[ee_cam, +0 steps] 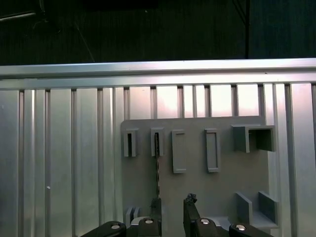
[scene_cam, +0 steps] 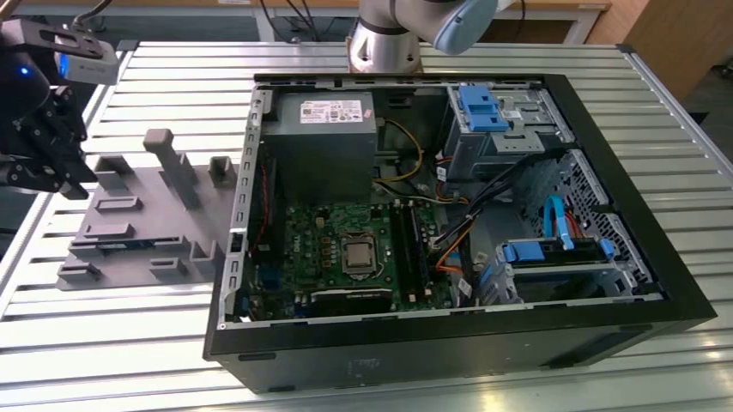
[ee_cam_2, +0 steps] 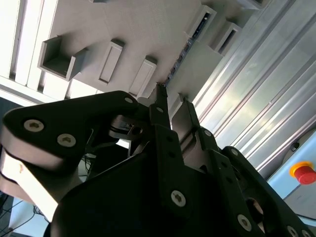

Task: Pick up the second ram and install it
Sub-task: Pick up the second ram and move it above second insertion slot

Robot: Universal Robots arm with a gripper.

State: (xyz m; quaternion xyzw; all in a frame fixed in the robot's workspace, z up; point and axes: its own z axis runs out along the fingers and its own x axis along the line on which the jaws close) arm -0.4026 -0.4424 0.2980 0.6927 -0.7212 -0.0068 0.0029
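Claw (ee_cam: 172,210) fingers apart, holding nothing, hovering over grey tray (ee_cam: 222,182). Ram stick (ee_cam: 157,165) stands on edge in a tray slot just ahead of the fingertips. Probably light, stiff, thin, fragile; pinch the flat faces mid-length, avoid the contacts.

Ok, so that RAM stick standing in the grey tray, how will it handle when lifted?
Probably stiff and light: the RAM stick looks like a thin flat board. Standing on edge in slotted posts of the grey tray, it likely slides straight up but could bind if tilted.
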